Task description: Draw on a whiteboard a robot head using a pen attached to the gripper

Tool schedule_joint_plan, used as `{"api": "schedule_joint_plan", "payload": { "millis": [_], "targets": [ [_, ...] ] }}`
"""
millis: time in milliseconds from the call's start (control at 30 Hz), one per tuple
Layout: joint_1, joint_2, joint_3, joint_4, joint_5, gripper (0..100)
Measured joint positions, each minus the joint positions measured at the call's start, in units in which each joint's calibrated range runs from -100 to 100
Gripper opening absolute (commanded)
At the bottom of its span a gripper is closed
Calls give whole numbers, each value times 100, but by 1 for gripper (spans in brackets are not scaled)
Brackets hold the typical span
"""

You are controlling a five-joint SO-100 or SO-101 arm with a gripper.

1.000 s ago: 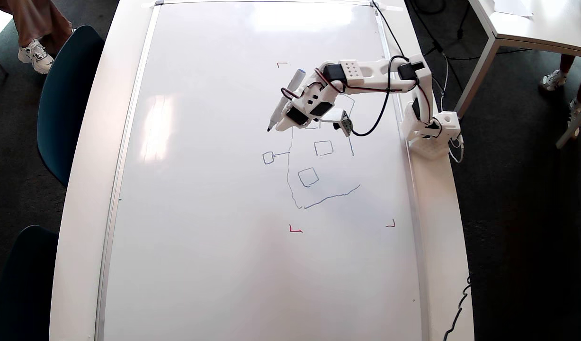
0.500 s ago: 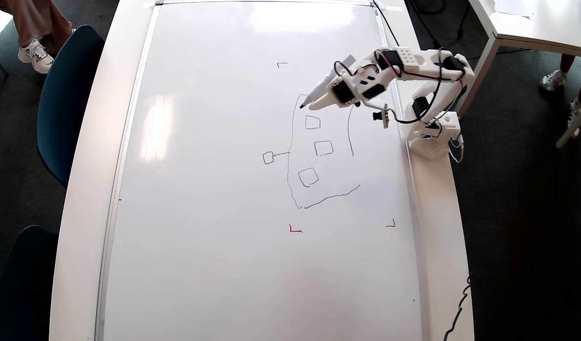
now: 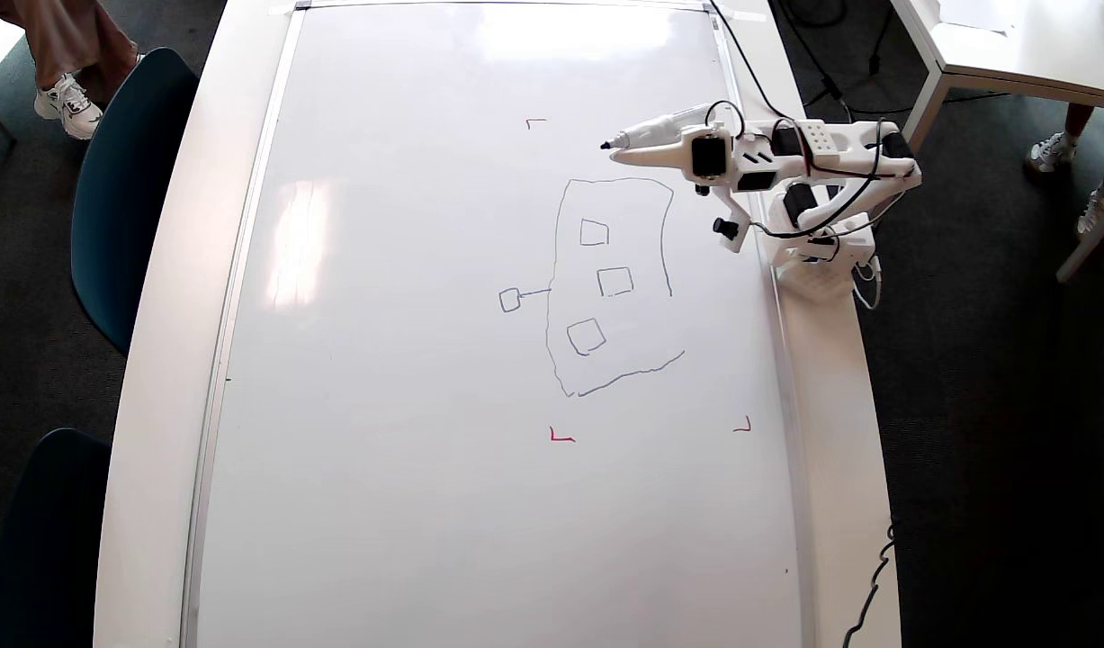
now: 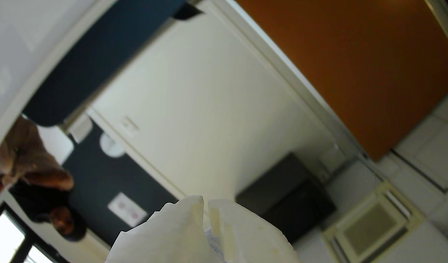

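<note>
pen [image 3: 652,135] lengthwise left-right in overhead view, dark tip pointing left, alongside the nearly closed gripper [image 3: 616,155]

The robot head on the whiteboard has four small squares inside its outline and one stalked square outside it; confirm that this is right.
Not quite: the overhead view shows three small squares inside the outline of the robot head, not four. The one stalked square outside it, toward the left of that view on the whiteboard, is as you say.

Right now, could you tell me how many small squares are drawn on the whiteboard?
4: three inside the outline, upper, middle and lower, and one outside, left of it, on a short stalk. None seems hidden.
</note>
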Motion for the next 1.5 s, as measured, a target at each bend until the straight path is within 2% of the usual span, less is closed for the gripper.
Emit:
{"api": "schedule_joint_plan", "payload": {
  "millis": [100, 300, 600, 933, 1233, 1333, 1500],
  "targets": [
    [7, -447, 472, -924, 0, 1],
    [0, -1087, 681, -1421, -11, 1],
    [-15, -1685, 844, -2490, -760, 1],
    [0, -2578, 1325, -4005, -802, 1],
    [-398, -2645, 1506, -6162, -834, 1],
    [-552, -2814, 1942, -6915, -807, 1],
    [-567, -3521, 2768, -7411, -823, 1]
  ]
}}
